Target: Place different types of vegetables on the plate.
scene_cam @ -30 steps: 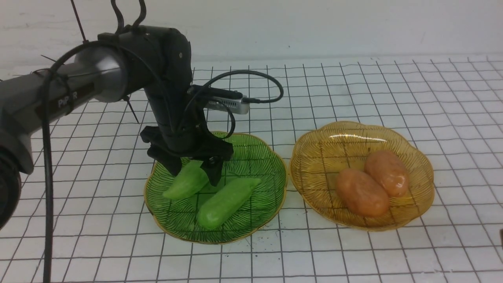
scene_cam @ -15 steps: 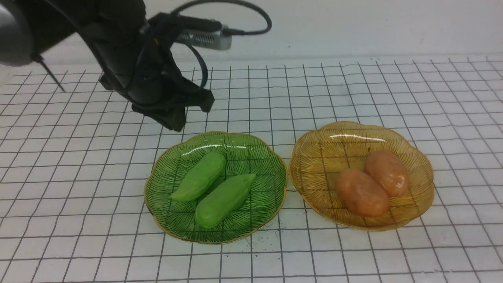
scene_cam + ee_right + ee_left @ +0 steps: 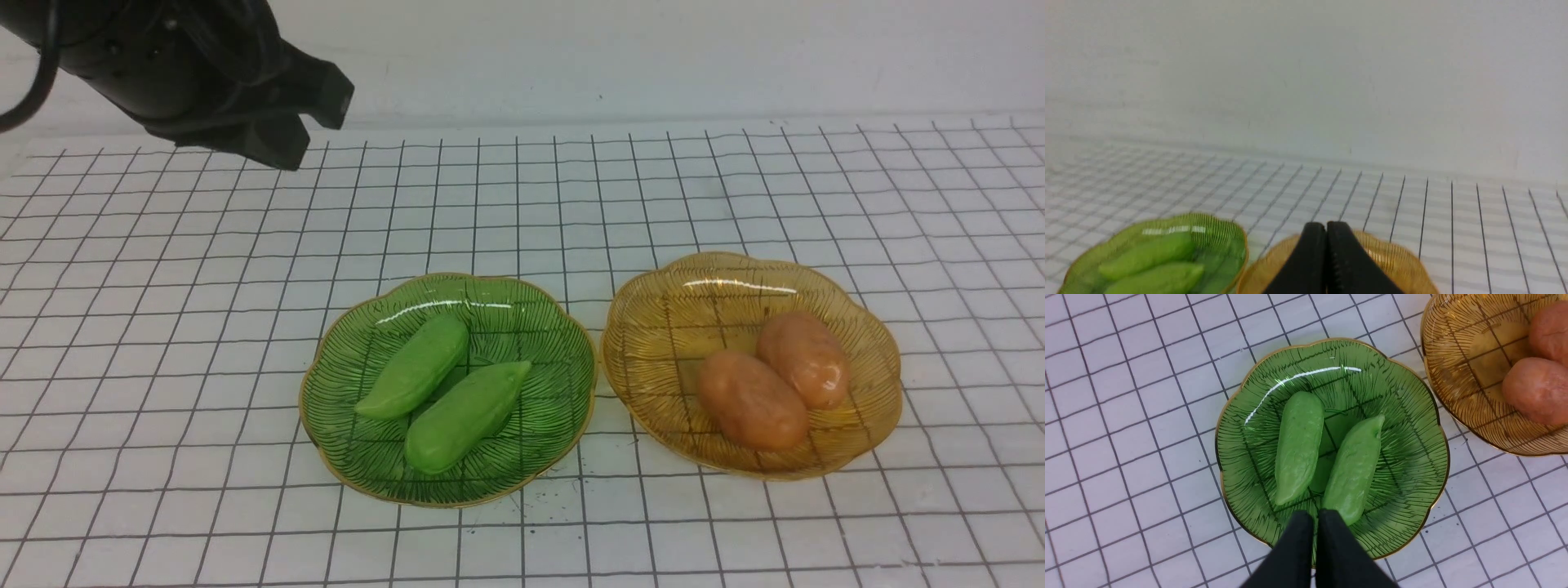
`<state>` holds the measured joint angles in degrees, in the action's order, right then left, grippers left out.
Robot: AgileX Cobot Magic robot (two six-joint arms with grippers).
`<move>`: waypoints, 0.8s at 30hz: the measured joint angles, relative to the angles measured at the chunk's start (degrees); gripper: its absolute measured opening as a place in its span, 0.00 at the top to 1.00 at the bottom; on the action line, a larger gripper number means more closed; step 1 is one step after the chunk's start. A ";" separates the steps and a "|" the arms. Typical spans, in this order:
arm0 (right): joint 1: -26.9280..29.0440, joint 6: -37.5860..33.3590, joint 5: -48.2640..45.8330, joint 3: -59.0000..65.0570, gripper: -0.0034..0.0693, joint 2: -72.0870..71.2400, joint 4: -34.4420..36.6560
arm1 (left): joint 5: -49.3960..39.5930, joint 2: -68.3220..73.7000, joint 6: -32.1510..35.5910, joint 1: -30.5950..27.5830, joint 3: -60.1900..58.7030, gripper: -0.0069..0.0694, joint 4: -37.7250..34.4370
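Now the gridded counter (image 3: 735, 188) carries two scalloped plates side by side toward its near edge. The green plate (image 3: 539, 327), left, holds the far green pod (image 3: 416, 367) beside the near green pod (image 3: 465, 416); the amber plate (image 3: 653, 327), right, holds the near oval (image 3: 751, 400) touching the far oval (image 3: 804, 359). The left gripper (image 3: 1315, 514) hangs raised toward the far left corner, fingers together and empty, and the right gripper (image 3: 1326, 228) is likewise pressed together on nothing.

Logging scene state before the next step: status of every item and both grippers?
Green pods: both lying in green plate.
Potatoes: both lying in amber plate.
Left gripper: shut, empty, raised.
Right gripper: shut, empty.
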<state>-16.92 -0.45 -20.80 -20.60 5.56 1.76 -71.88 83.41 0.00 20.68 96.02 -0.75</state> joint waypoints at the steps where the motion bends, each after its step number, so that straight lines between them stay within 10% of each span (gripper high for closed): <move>1: 0.00 -0.13 0.74 0.41 0.97 0.00 -0.09 | 0.00 0.00 0.00 0.00 0.00 0.92 0.00; 6: 0.00 -0.93 14.47 3.37 0.97 0.00 -0.92 | 0.00 0.00 1.09 0.00 0.00 0.92 0.00; 24: 0.00 -1.04 15.41 3.42 0.97 0.00 -1.26 | -0.07 0.00 1.38 0.00 0.00 0.92 0.14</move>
<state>-16.92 -1.48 -5.40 -17.18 5.56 0.49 -71.95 83.41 1.38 20.68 96.02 -0.61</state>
